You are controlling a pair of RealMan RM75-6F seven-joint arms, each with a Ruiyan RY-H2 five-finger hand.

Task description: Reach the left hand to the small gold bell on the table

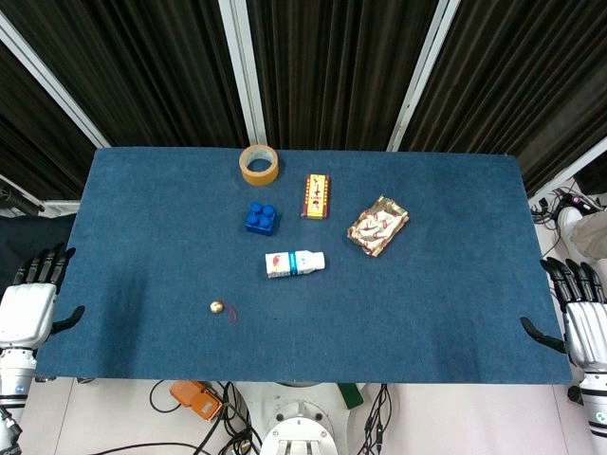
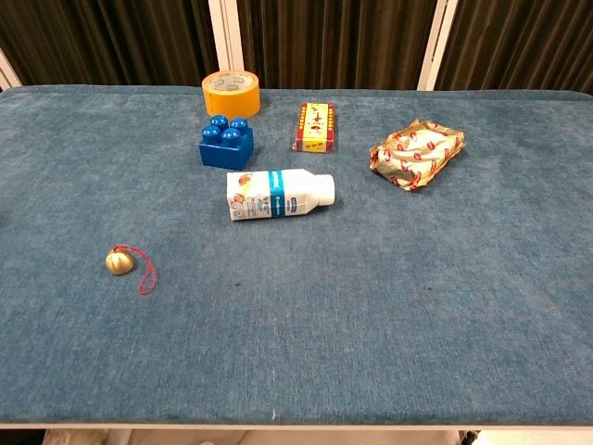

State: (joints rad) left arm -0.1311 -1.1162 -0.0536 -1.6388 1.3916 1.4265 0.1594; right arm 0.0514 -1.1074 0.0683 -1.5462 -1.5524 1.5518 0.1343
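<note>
The small gold bell (image 1: pixel 216 307) with a red cord lies on the blue table (image 1: pixel 142 246) toward the near left; the chest view shows the bell (image 2: pixel 119 262) at mid-left. My left hand (image 1: pixel 33 301) hangs beside the table's left edge, fingers apart and holding nothing, well to the left of the bell. My right hand (image 1: pixel 580 313) sits off the right edge, also open and empty. Neither hand appears in the chest view.
A white bottle (image 1: pixel 294 263) lies on its side mid-table. Behind it are a blue block (image 1: pixel 261 219), a tape roll (image 1: pixel 258 164), a red-yellow box (image 1: pixel 316 196) and a crinkled wrapper (image 1: pixel 377 226). Bare cloth (image 1: pixel 123 303) lies between the left hand and the bell.
</note>
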